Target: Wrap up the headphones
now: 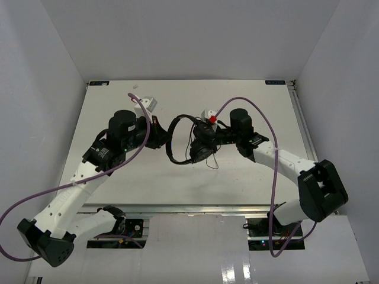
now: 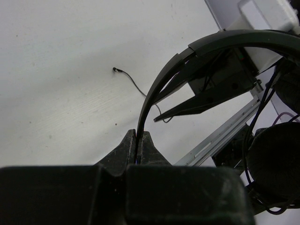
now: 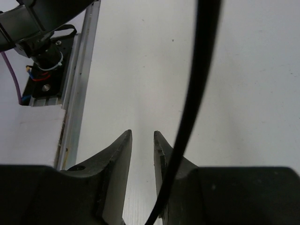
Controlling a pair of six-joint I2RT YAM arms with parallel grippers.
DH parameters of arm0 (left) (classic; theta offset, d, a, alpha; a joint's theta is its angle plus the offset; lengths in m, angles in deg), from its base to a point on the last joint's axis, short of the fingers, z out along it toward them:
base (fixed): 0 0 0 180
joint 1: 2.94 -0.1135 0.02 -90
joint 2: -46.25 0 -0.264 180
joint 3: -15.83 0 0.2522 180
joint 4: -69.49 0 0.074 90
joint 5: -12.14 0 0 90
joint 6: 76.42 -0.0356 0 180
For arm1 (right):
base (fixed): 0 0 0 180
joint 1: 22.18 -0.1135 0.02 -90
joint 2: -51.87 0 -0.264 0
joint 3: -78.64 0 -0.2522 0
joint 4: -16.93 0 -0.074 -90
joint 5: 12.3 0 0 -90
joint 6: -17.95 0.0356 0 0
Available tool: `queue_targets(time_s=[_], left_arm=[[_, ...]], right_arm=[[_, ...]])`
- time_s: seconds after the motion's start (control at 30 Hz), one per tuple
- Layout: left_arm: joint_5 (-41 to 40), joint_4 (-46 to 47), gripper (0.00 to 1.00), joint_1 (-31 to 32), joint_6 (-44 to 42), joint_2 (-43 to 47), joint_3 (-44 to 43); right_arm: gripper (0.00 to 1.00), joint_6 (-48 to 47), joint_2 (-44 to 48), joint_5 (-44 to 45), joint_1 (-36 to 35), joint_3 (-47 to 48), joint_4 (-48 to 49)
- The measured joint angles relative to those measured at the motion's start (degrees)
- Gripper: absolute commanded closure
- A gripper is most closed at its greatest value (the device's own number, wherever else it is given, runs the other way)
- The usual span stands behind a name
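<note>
The black headphones [image 1: 177, 137] hang above the middle of the table, between the two arms. My left gripper [image 1: 160, 137] is shut on the thin headband [image 2: 159, 89], which rises out of its fingertips [image 2: 139, 137] and arches to the right. One round earcup [image 2: 274, 164] shows at the right edge. The thin cord's free end [image 2: 136, 86] hangs in the air. My right gripper [image 1: 207, 141] is at the earcups [image 1: 201, 149]. In the right wrist view it [image 3: 143, 136] stands open with nothing between its fingers. The black cord [image 3: 197, 79] crosses in front of its right finger.
An aluminium rail [image 3: 79, 84] runs along the near table edge, with an arm base [image 3: 44, 79] beside it. White walls close in the table [image 1: 118, 177] at the left, right and back. Purple arm cables [image 1: 249, 100] loop above the work area.
</note>
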Motion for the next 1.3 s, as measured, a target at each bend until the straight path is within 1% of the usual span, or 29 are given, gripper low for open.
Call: queue_targets(time_s=[0.37, 0.6, 0.7, 0.8, 0.93, 1.13, 1.2, 1.27, 1.3], left_arm=[[-3.3, -2.5, 1.00, 0.0, 3.2, -1.4, -9.8], [-6.5, -2.6, 1.00, 0.0, 6.5, -1.3, -15.1], [-7.5, -2.6, 1.00, 0.0, 7.9, -1.2, -16.5], [-8.1, -2.7, 1.00, 0.0, 9.4, -1.2, -17.5], [-9.2, -3.1, 1.00, 0.0, 11.4, -1.5, -19.7], [-12.5, -3.0, 1.00, 0.0, 13.7, -1.6, -23.5], [-13.7, -3.0, 1.00, 0.0, 14.3, -1.6, -24.1], [-14.7, -3.1, 1.00, 0.0, 14.8, -1.6, -24.4], [-15.2, -3.1, 1.00, 0.0, 14.9, -1.7, -24.5]], right_arm=[[0.62, 15.4, -5.2, -7.8, 0.0, -3.6, 17.9], [0.67, 23.6, -6.2, -11.0, 0.0, -5.6, 29.1], [0.70, 26.6, -6.4, -11.8, -0.1, -5.8, 33.5], [0.71, 29.2, -6.5, -12.5, -0.4, -6.1, 37.2], [0.71, 31.1, -6.5, -13.0, -0.9, -6.7, 40.0], [0.81, 31.2, -6.5, -13.6, -2.1, -7.9, 40.4], [0.82, 31.1, -6.4, -13.7, -2.7, -8.1, 40.4], [0.79, 31.0, -6.2, -13.8, -3.4, -8.3, 40.3], [0.75, 31.0, -6.0, -13.9, -3.8, -8.4, 40.2]])
